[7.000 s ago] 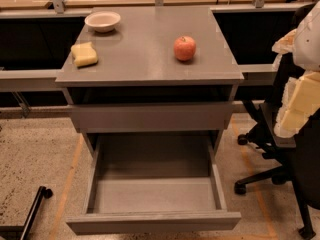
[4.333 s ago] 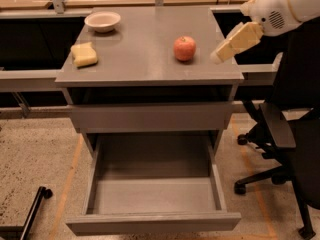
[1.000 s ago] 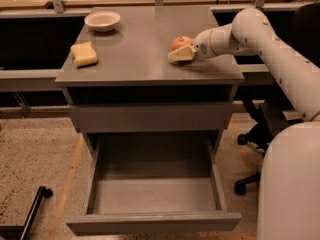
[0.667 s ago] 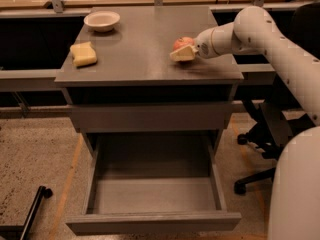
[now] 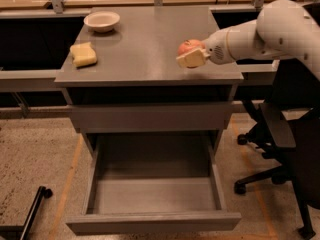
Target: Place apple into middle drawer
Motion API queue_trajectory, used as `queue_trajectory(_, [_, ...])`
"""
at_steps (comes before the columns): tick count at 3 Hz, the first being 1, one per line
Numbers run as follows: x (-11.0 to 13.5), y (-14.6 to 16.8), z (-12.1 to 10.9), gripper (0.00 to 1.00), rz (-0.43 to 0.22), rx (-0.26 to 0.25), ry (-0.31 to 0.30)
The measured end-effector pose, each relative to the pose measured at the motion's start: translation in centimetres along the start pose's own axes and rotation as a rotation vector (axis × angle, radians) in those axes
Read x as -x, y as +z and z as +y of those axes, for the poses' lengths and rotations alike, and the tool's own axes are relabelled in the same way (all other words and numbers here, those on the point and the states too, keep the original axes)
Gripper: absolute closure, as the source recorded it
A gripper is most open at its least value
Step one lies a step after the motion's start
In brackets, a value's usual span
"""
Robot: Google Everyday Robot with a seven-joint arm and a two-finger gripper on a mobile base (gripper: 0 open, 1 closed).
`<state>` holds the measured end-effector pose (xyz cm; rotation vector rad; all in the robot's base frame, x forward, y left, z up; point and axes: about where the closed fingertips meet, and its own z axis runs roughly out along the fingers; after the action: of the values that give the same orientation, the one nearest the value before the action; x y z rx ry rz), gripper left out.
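Observation:
The red-orange apple [image 5: 188,46] is at the right side of the grey cabinet top [image 5: 145,44], near its front edge. My gripper [image 5: 190,54] reaches in from the right on a white arm and is shut on the apple, with one cream finger [image 5: 188,59] across its front. The apple seems just above the top. The middle drawer [image 5: 155,223] is pulled wide open below, a grey tray with nothing in it. It lies in front of and well below the gripper.
A yellow sponge [image 5: 83,54] and a white bowl [image 5: 102,20] sit on the left of the cabinet top. A shut grey drawer front [image 5: 150,117] is above the open one. A black office chair [image 5: 280,149] stands to the right. A black wheeled leg [image 5: 35,204] is at lower left.
The gripper with the apple has shifted slightly right and toward the front edge of the top. Seven seconds ago the apple sat alone on the top and the arm was off to the right.

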<state>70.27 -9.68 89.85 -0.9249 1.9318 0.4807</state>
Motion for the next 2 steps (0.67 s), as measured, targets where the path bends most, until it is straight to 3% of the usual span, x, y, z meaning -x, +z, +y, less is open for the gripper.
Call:
queue_trajectory(1, [-1.3, -3.4, 5.02, 1.0, -0.015, 0.084, -0.006])
queue_trajectory(2, [-1.67, -3.84, 5.17, 1.0, -0.019, 0.086, -0.004])
